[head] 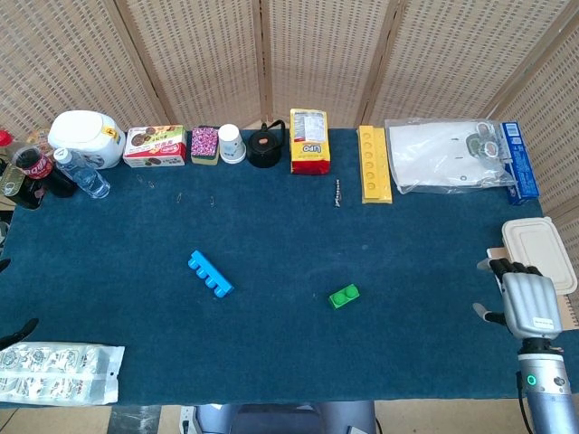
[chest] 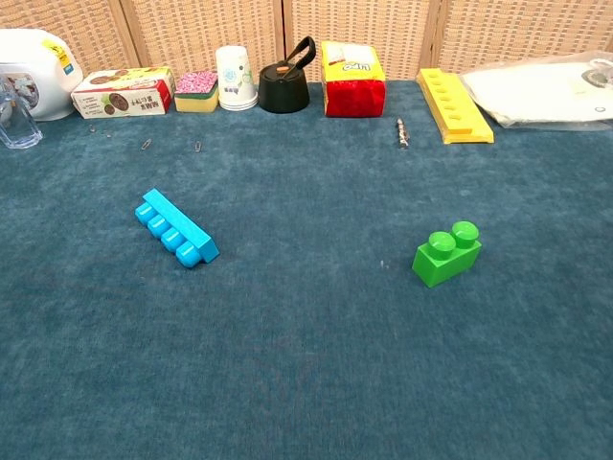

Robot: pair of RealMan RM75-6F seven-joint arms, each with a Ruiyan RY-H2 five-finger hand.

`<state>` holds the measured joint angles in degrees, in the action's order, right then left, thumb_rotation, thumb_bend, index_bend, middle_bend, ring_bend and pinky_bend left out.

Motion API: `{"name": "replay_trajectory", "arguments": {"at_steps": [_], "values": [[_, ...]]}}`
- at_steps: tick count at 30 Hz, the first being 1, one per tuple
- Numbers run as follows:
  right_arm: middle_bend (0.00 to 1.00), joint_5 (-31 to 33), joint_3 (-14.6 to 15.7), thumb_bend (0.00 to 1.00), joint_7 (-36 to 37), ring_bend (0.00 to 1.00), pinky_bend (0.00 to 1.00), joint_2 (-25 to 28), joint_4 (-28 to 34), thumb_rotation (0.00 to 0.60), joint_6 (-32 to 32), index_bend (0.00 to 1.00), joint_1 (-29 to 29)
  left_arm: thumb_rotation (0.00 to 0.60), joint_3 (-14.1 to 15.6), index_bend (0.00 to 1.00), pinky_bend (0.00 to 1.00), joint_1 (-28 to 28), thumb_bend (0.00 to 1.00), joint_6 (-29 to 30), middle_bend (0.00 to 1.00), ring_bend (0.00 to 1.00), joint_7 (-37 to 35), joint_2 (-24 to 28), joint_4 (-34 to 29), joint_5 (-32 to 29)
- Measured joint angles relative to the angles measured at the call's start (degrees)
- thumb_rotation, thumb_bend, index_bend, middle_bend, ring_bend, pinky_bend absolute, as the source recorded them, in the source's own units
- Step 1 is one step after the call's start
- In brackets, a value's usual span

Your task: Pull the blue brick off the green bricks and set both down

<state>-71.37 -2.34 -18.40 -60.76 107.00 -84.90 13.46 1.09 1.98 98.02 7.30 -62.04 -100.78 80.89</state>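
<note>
The blue brick (head: 210, 274) (chest: 177, 228) lies alone on the blue cloth, left of centre, studs facing sideways. Apart from it, right of centre, the green brick (head: 344, 296) (chest: 446, 254) stands with its studs up. My right hand (head: 529, 303) hovers at the table's right edge, fingers extended and holding nothing, far from both bricks. Of my left hand (head: 20, 329) only dark fingertips show at the head view's left edge, spread and holding nothing. Neither hand appears in the chest view.
Along the back stand a white jar (head: 87, 137), snack boxes (head: 155, 146), a cup (head: 232, 143), a black kettle (head: 266, 146), a yellow packet (head: 309, 140) and a yellow tray (head: 374, 163). A lidded container (head: 540, 253) sits beside my right hand. A plastic packet (head: 54, 372) lies front left.
</note>
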Motion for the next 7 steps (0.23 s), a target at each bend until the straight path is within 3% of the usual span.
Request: {"name": "replay_trajectory", "arguments": {"at_steps": [7], "values": [[0.41,-1.1,0.7,0.17,1.3,0.42,0.38,0.0,0.0,0.6,-1.5,0.37,-2.6,0.6,-0.7,0.17,0.14,-1.0,0.12,-1.2,0.14,0.02,0.7,1.0,-1.2,-1.8]]}}
